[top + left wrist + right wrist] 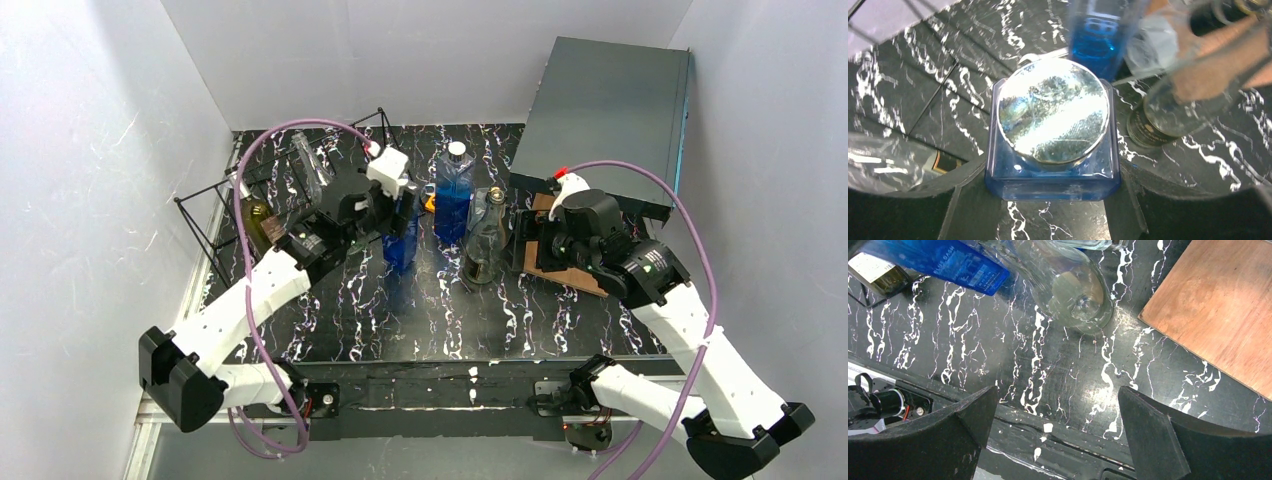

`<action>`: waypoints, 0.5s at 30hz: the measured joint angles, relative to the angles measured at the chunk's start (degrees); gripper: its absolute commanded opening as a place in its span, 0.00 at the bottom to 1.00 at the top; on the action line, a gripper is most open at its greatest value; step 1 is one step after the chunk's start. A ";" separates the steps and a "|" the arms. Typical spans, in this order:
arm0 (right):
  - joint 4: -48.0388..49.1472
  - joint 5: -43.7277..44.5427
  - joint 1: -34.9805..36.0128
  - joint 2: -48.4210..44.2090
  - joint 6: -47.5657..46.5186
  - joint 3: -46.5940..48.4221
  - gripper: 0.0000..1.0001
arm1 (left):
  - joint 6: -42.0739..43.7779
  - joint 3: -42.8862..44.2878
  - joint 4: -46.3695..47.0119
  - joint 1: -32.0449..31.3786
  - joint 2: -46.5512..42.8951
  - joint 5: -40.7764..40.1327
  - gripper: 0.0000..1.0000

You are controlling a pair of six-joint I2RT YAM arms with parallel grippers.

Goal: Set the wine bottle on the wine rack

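While reaching over mid-table, clamps the left pincer (398, 205) on the blue bottle (400, 240).
Presses both fingers (970, 210) against its flat sides below the silver cap (1053, 117), bottle upright; cannot tell whether lifted or standing on the black marbled table (400, 320). Has a white-capped bottle (453, 190) and a glass bottle (485, 240) beside it on the right. Holds the right pincer (1058, 440) spread wide with nothing between, above the table near a wooden board (1218, 305). Has the wire rack (210, 190) off to the left, apart from the held bottle, with a clear bottle (308, 165) and a dark bottle (258, 225) resting on it.
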 measured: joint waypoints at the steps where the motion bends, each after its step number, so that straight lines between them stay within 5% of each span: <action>1: 0.02 -0.13 0.00 0.17 0.02 0.00 1.00 | -1.53 0.33 -0.33 1.22 0.31 -0.11 0.00; 9: 0.33 -0.90 0.00 1.01 0.09 0.00 1.00 | -14.38 2.71 -3.89 14.69 3.23 -0.20 0.00; 15: 0.33 -0.83 0.00 0.98 0.07 0.00 1.00 | -14.67 5.33 -8.72 15.17 2.10 -2.05 0.00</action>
